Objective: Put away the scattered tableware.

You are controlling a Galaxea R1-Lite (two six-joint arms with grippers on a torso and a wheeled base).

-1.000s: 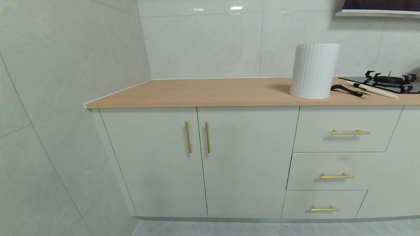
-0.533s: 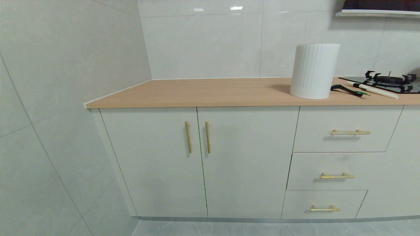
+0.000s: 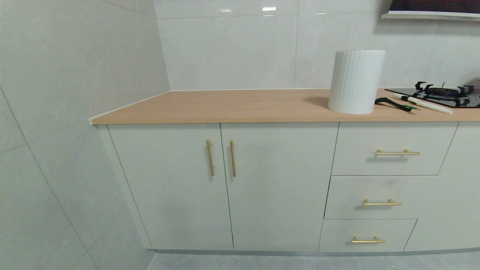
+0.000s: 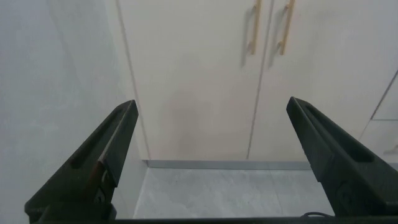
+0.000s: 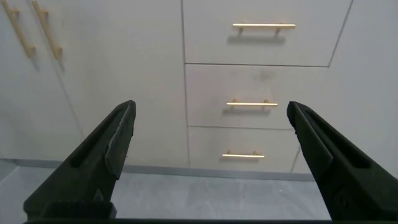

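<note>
A tall white ribbed holder (image 3: 356, 81) stands on the wooden counter (image 3: 225, 106) toward its right end. Just right of it lie a black-handled utensil (image 3: 393, 103) and a long white utensil (image 3: 427, 104), by the stove's edge. My left gripper (image 4: 211, 112) hangs low before the double cabinet doors (image 4: 267, 81), open with nothing between its fingers. My right gripper (image 5: 211, 115) is open and empty too, low down facing the stack of three drawers (image 5: 261, 93).
A black gas stove (image 3: 444, 93) sits at the counter's far right. Below the counter are two doors with brass handles (image 3: 221, 157) and drawers with brass pulls (image 3: 397, 152). A tiled wall (image 3: 56, 112) closes the left side. Grey floor (image 4: 224, 193) lies before the cabinet.
The whole head picture has shifted slightly left and down, so the camera has moved. The holder and utensils keep their places on the counter.
</note>
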